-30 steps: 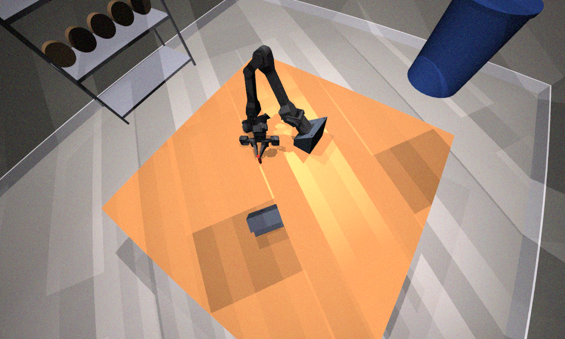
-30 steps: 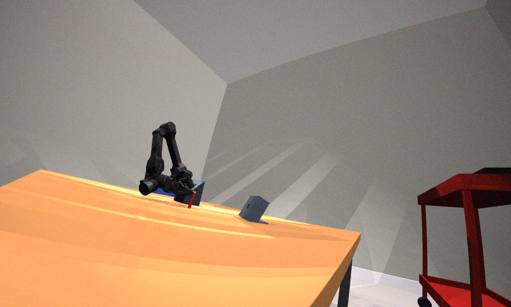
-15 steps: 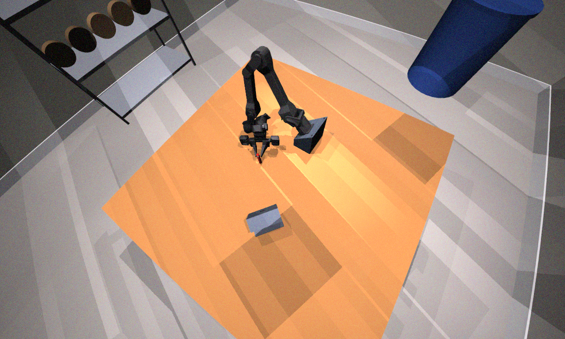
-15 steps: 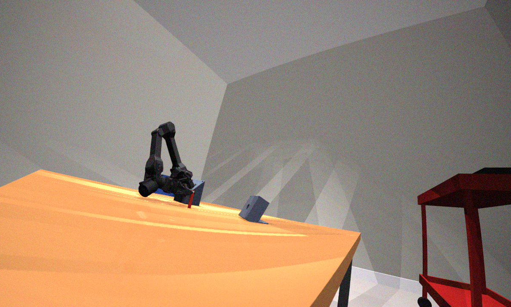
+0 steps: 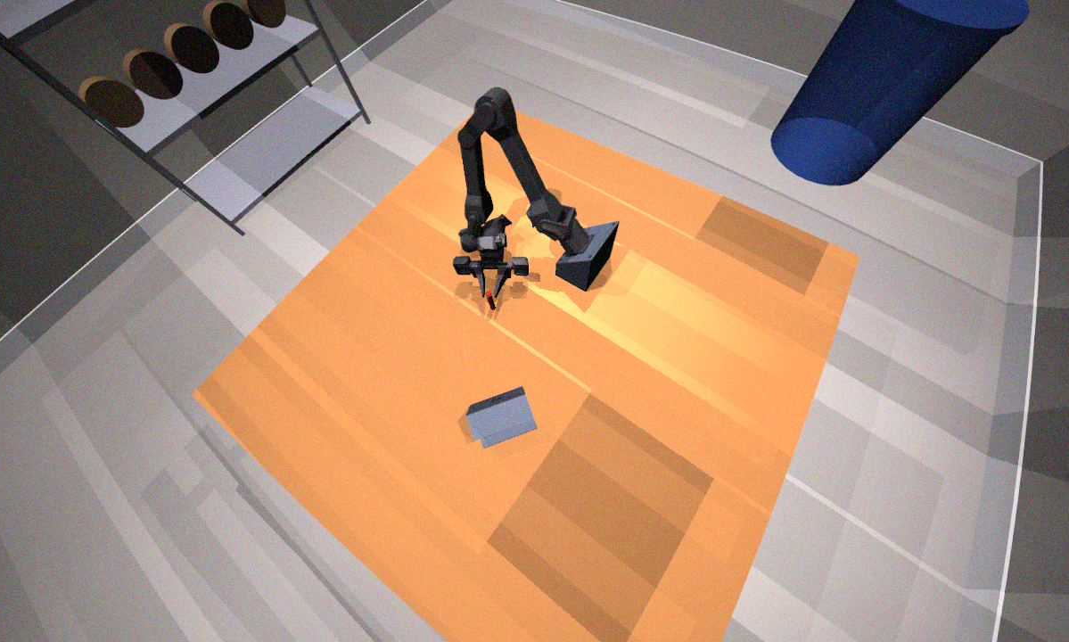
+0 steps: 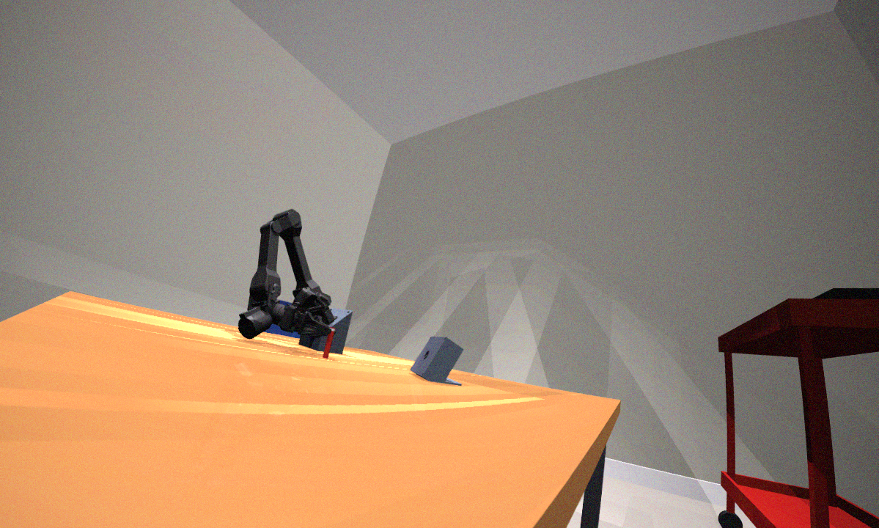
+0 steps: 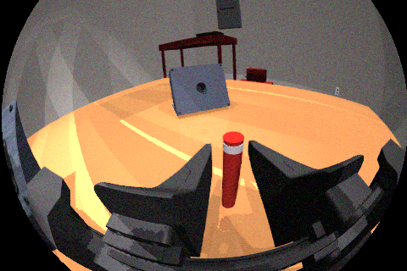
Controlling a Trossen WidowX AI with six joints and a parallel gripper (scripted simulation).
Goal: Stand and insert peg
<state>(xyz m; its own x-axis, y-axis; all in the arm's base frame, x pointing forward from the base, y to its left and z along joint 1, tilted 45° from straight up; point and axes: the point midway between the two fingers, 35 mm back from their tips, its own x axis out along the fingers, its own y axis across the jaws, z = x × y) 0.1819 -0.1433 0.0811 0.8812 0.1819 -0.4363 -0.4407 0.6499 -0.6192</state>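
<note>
The red peg [image 5: 490, 301] [image 6: 328, 344] [image 7: 231, 174] stands upright on the table, its white-banded end up and its plain end down. My gripper [image 5: 490, 296] [image 7: 230, 147] is open around the peg, low over the table. In the wrist view a gap shows between the peg and each finger, so nothing is held. The sloped panel [image 5: 503, 417] [image 6: 438, 359] [image 7: 186, 93] stands farther out on the table. Its hole [image 7: 201, 87] [image 6: 427, 355] faces toward me and is empty.
The table [image 5: 362, 335] [image 6: 166, 420] bears the arm's base block [image 5: 587, 257] behind the gripper. Beyond the table are a red cart [image 6: 803, 328] [image 7: 197, 43], a blue barrel [image 5: 881, 87] and a shelf rack [image 5: 275, 152].
</note>
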